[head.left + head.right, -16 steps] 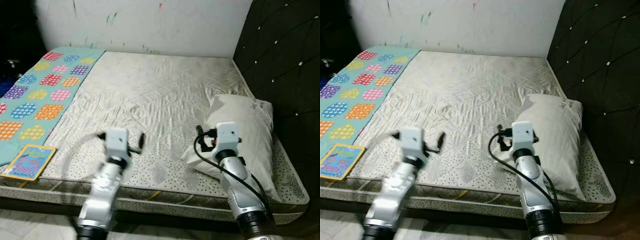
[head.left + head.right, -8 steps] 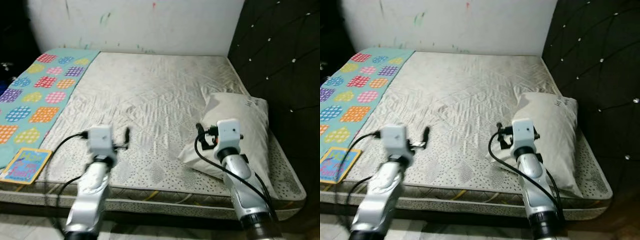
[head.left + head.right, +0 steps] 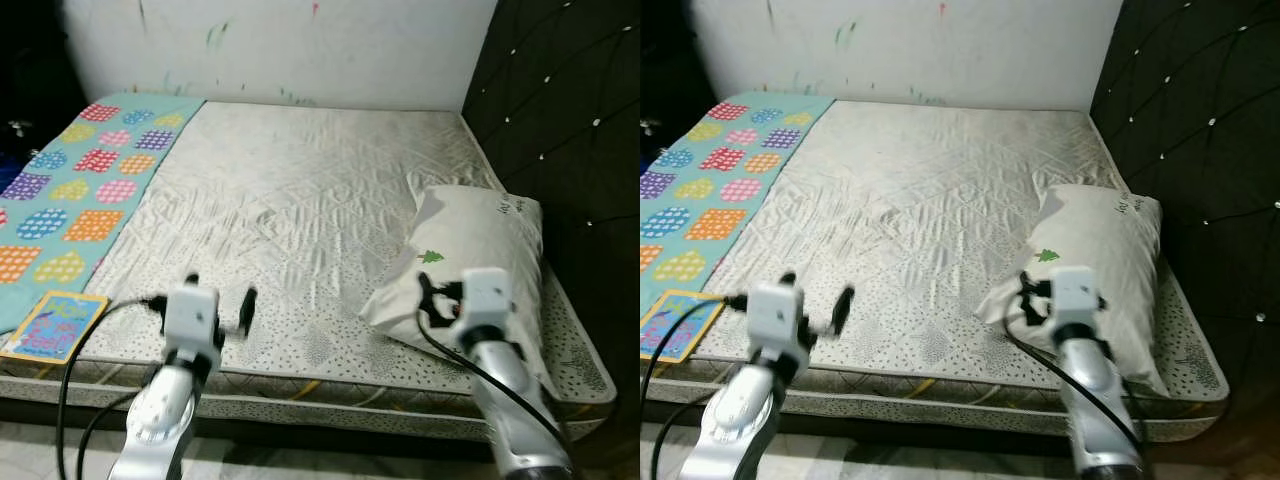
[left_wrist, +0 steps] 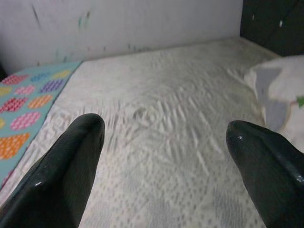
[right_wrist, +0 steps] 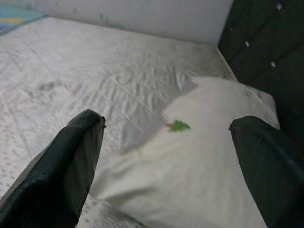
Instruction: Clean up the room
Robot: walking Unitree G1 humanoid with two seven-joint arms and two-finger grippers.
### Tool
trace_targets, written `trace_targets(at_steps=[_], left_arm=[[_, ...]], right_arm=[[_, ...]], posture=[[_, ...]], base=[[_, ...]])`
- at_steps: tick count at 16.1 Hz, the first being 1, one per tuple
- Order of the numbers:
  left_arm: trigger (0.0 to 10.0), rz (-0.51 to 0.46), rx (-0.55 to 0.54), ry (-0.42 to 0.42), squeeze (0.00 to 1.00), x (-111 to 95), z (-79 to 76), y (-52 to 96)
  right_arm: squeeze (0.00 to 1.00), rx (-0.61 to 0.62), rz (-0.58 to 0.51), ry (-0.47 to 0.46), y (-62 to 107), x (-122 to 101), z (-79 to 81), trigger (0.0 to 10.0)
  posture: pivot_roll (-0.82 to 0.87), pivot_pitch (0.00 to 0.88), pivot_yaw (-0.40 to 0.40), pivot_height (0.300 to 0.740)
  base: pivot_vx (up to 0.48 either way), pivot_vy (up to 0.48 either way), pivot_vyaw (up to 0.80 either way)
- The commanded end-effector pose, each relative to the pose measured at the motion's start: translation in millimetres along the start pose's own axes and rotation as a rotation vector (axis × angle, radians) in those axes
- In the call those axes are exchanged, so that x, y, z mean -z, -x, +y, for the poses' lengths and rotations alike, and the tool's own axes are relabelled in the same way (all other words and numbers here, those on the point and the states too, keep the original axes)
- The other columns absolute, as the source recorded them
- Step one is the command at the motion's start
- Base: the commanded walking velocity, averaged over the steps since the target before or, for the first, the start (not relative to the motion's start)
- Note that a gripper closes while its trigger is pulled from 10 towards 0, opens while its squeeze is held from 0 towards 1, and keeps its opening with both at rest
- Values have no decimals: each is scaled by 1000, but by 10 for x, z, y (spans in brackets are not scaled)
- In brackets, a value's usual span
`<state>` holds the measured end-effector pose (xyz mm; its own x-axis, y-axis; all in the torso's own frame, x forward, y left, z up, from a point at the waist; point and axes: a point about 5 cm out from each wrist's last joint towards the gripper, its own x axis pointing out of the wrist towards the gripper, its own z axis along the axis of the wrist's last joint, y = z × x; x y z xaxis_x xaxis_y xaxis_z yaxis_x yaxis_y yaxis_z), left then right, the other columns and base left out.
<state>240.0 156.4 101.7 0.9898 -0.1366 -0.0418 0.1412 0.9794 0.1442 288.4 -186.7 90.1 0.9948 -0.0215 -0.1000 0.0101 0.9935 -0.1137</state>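
Bed: bare mattress [image 3: 300, 200] with a quilted off-white cover, runs from both grippers out to the scribbled white wall [image 3: 300, 50].
Left gripper: left gripper [image 3: 218, 305] hangs over the near edge of the mattress, fingers spread wide, nothing between them. Wrist view shows both black fingertips [image 4: 71, 161] well apart with just mattress past them.
Right gripper: right gripper [image 3: 1032, 298] is held high above the near end of the pillow, also wide open and holding nothing. It's not touching the fabric.
Pillow: white pillow [image 3: 480, 240] with a little green tree print [image 3: 431, 257], straight ahead of the right gripper, lying along the mattress edge by the dark padded headboard [image 3: 560, 120].
Blanket: teal blanket [image 3: 70, 190] with colourful dotted squares, well off to the left gripper's outer side, along the far-left strip of the bed.
Book: kids' picture book [image 3: 55, 324], yellow border, just outside the left gripper at the near corner, on the end of the blanket.
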Motion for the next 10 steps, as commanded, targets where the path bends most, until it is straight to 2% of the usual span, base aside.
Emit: trace_targets(at_steps=[1,3,4,6,7,8,10], left_arm=[[10000,-8,49,-25,0,-14,-42,-7],[10000,-83,109,-37,0,-118,-193,-96],[10000,-93,158,-29,0,-146,-270,-102],[10000,-89,82,-18,0,-149,-171,-152],[10000,-85,-48,25,0,-144,-27,-189],[10000,-78,-63,49,0,-134,-17,-196],[10000,-73,1,75,0,-126,-63,-220]], right_arm=[[0,-10,-23,-5,9,-70,3,10000],[0,-15,-36,10,-10,-113,34,10000],[0,-32,-69,23,-36,-204,60,10000],[0,-31,-97,27,-83,-309,24,10000],[0,2,-96,1,-120,-350,-46,10000],[0,10,-88,-2,-128,-345,-53,10000],[0,5,-76,-25,-129,-322,6,10000]], posture=[[-42,32,-4,740],[-83,28,27,740],[-96,30,31,740],[-95,34,19,740],[-90,39,-1,740],[-87,40,-5,740],[-87,46,-3,740]], base=[[0,0,0],[0,0,0],[0,0,0],[0,0,0],[0,0,0],[0,0,0],[0,0,-800]])
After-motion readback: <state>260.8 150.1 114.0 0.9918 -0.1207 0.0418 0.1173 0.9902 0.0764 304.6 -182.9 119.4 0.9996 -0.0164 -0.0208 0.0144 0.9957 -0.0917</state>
